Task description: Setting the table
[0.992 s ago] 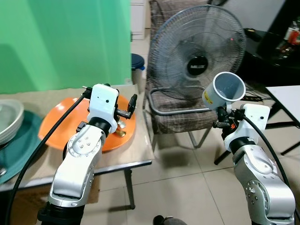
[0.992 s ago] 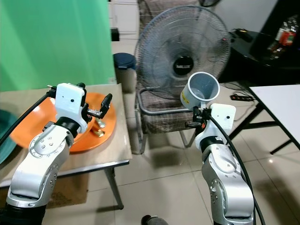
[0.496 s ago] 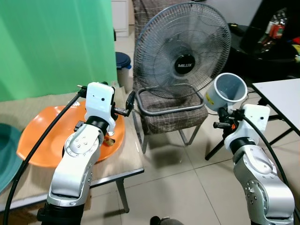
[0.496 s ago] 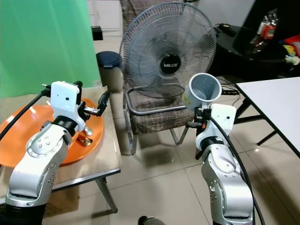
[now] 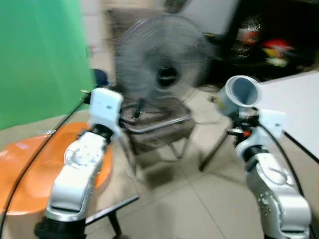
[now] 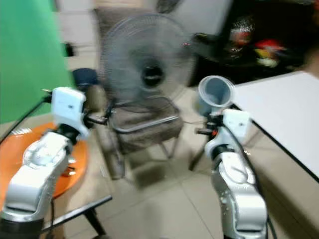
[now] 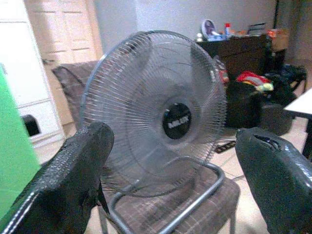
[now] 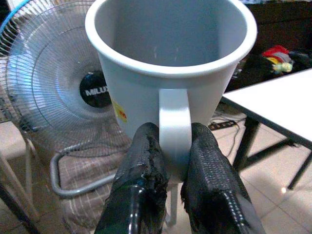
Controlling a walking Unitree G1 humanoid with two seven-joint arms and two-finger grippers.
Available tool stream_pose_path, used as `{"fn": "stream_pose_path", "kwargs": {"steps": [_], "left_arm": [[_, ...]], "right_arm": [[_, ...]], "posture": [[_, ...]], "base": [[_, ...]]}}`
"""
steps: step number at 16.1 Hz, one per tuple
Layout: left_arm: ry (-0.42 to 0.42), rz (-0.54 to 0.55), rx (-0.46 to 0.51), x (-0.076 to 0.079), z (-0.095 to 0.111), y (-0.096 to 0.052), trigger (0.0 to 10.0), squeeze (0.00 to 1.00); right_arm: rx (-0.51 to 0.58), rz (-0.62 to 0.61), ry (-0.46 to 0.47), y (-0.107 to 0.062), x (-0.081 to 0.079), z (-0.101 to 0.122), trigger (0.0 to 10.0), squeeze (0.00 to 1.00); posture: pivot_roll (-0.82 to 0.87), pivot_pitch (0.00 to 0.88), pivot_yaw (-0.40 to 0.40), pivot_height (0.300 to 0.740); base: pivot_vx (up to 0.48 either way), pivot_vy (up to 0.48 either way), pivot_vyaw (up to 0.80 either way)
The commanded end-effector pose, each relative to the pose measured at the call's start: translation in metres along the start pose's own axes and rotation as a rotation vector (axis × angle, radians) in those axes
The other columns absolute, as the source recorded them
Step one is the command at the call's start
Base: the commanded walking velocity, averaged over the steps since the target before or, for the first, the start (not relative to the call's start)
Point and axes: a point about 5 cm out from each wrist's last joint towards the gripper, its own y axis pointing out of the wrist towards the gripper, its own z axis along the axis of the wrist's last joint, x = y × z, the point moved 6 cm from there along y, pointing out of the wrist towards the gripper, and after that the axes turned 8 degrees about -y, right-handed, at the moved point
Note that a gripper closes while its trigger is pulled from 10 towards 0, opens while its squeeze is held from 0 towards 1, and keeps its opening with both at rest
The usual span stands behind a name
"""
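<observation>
My right pincer [image 8: 171,161] is clamped on the handle of the grey mug [image 8: 170,63], holding it up in the air, short of the white desk [image 6: 279,114] on my right. My left pincer [image 7: 170,165] is empty, its fingers wide apart, held by the orange plate [image 5: 30,169]. By my judgement the mug is fetched but not yet set down. Compared with half a second ago my view has swung right: the white desk looms larger, the fan [image 5: 159,64] sits further left, everything is blurred.

Fan [image 5: 158,59] and chair [image 5: 157,129] ahead between the arms; open floor [image 5: 199,199] below.
</observation>
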Motion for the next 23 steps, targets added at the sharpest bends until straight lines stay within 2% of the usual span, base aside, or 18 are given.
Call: {"fn": "stream_pose_path", "kwargs": {"steps": [1, 6, 10, 14, 20, 23], "left_arm": [[0.001, -0.043, 0.015, 0.011, 0.004, 0.002, 10.0, 0.0], [-0.013, -0.037, -0.008, 0.012, -0.001, 0.003, 10.0, 0.0], [-0.056, 0.013, -0.007, 0.001, -0.001, 0.006, 10.0, 0.0], [-0.055, 0.02, -0.016, -0.003, -0.003, 0.006, 10.0, 0.0], [-0.053, 0.002, -0.017, -0.001, -0.003, 0.006, 10.0, 0.0], [-0.051, -0.019, -0.017, 0.002, -0.002, 0.008, 10.0, 0.0]], "right_arm": [[0.016, -0.028, -0.012, -0.001, 0.009, 0.005, 10.0, 0.0], [0.005, -0.034, -0.011, -0.002, 0.01, 0.004, 10.0, 0.0], [0.003, -0.037, -0.024, 0.002, 0.01, 0.005, 10.0, 0.0], [0.003, 0.002, -0.03, 0.008, 0.002, 0.008, 10.0, 0.0], [-0.008, -0.006, -0.03, 0.007, 0.002, 0.005, 10.0, 0.0], [-0.01, -0.011, -0.029, 0.006, 0.003, 0.004, 10.0, 0.0]], "posture": [[0.05, 0.0, -0.064, 0.74], [0.04, 0.0, -0.06, 0.74], [0.04, 0.0, -0.066, 0.74], [0.04, 0.0, -0.069, 0.74], [0.04, 0.0, -0.068, 0.74], [0.04, 0.0, -0.065, 0.74]], "base": [[0.0, 0.0, -0.77], [0.0, 0.0, -0.77], [0.0, 0.0, -0.78], [0.182, 0.0, 0.0], [0.247, 0.0, 0.0], [0.255, 0.0, -0.7]]}}
